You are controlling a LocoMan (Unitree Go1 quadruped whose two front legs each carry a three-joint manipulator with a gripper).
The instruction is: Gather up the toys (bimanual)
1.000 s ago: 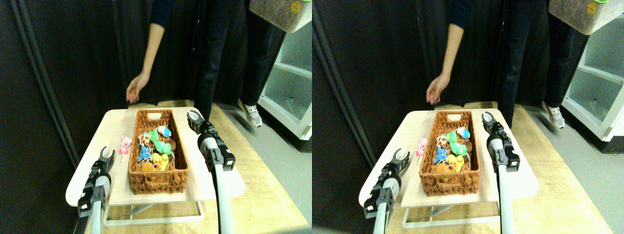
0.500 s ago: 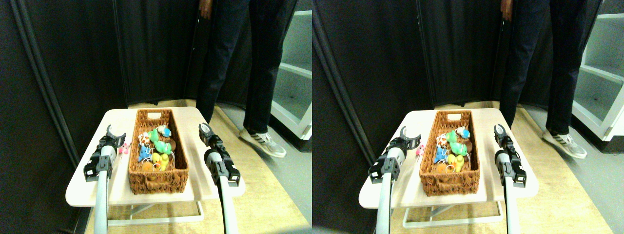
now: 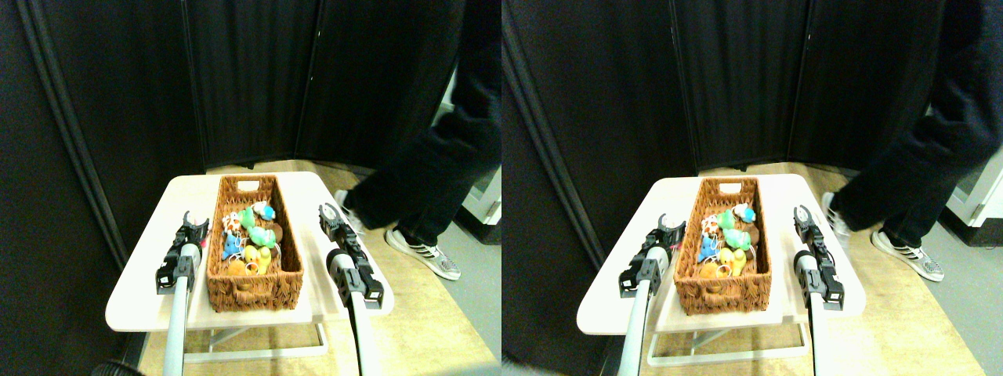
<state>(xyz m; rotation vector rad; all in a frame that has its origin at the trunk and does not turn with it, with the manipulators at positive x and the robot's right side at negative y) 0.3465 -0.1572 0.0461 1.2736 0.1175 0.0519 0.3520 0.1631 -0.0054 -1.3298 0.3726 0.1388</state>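
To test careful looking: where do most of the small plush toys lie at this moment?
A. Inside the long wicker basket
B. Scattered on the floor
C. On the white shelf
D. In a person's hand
A: the toys sit piled inside the wicker basket on the table, between the left tool and right tool.

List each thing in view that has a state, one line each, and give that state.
Basket: upright on the table, holding toys.
Toys: heaped inside the basket.
Pink toy: on the table left of the basket, mostly hidden.
Left gripper: open, over the pink toy.
Right gripper: open, empty, right of the basket.
Table: standing level.
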